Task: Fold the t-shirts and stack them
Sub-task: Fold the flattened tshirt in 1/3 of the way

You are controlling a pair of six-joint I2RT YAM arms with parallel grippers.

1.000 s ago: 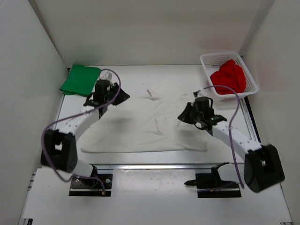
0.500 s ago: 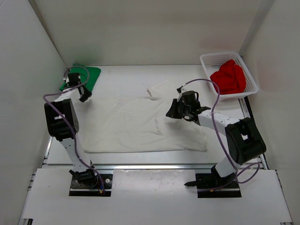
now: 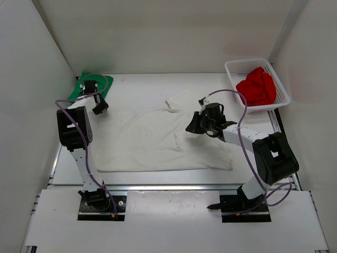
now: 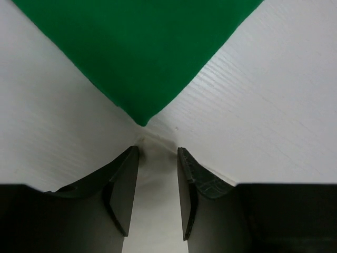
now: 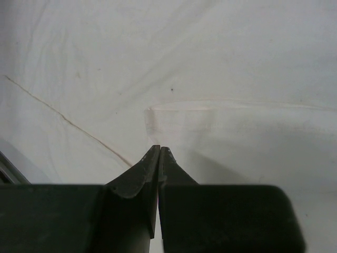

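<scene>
Top view overhead, downward; wrist views close; left shares green t-shirt.

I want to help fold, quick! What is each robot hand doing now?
Left gripper: open, near the bright green cloth t-shirt.
Right gripper: shut, empty, over the white cloth t-shirt.

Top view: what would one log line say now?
white t-shirt spread mid-table | green t-shirt folded, far left | red t-shirt in basket
</scene>
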